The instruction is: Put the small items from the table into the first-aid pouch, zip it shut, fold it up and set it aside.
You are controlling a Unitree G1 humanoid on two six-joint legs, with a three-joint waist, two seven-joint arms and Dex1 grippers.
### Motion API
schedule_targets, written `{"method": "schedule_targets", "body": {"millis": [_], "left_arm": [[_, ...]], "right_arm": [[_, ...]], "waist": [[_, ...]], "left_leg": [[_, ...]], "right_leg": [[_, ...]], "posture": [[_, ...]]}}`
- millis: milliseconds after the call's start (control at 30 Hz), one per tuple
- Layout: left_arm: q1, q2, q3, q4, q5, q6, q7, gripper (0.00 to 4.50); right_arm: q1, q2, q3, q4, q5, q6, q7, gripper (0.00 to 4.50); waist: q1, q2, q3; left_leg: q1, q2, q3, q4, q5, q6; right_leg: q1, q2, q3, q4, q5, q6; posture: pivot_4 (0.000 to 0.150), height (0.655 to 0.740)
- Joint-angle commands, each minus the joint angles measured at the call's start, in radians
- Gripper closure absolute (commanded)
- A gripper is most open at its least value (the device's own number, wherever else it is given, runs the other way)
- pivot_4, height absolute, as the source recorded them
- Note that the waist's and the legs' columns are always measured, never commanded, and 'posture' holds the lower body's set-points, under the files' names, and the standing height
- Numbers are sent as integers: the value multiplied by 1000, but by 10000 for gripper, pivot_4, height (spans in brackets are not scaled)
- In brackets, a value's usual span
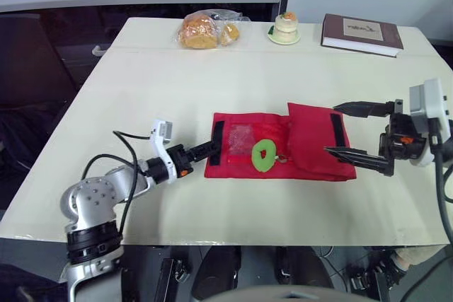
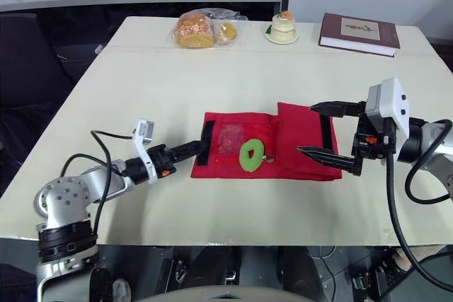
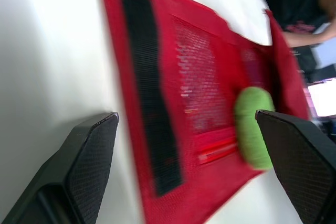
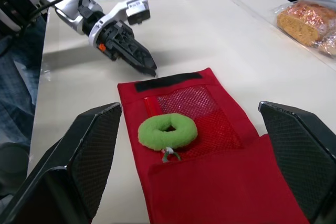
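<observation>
Red pouch (image 1: 311,139) lies partly folded mid-table, green ring (image 1: 265,155) resting on its mesh. Left gripper (image 1: 214,147), fingers apart, at pouch's left edge. Right gripper (image 1: 330,129) spread wide over its right end.

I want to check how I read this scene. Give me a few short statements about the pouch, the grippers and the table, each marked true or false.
1. The green ring lies on the red pouch. True.
2. The right gripper is shut on the pouch. False: its fingers are open, at the pouch's right end.
3. A book lies at the far edge of the table. True.
4. The pouch is fully folded. False: only its right end is folded over.
5. The left gripper holds the ring. False: it is open, near the black strip.
</observation>
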Motion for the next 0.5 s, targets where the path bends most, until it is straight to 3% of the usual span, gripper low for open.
{"method": "schedule_targets", "body": {"millis": [33,200,300,333,500], "left_arm": [[-16,-52,7,40,-106,88,43,0],[-54,-50,94,103,-219,80,97,0],[-64,-45,99,123,-264,75,126,7137],[-64,-44,97,126,-276,74,135,13286],[-56,-45,58,113,-325,71,153,34037]], "right_arm": [[2,1,-25,-40,16,-1,-20,400],[29,17,-25,-67,23,-4,-49,400],[28,24,-19,-60,16,-12,-51,0],[28,25,-17,-58,15,-13,-51,0],[18,24,-13,-43,8,-18,-45,0]], "waist": [[1,0,0],[-3,-1,0],[-8,-1,0],[-8,-1,0],[-7,-1,0]], "left_leg": [[0,0,0,0,0,0],[0,0,-1,0,0,0],[0,0,-1,0,0,0],[0,0,-1,0,0,0],[-1,0,-1,0,0,-1]], "right_leg": [[0,0,0,0,0,0],[0,0,0,0,0,0],[0,0,-1,0,0,0],[0,0,0,0,0,0],[0,0,0,0,0,0]], "posture": [[1500,7289],[1500,7289],[1500,7289],[1500,7289],[1500,7289]]}}
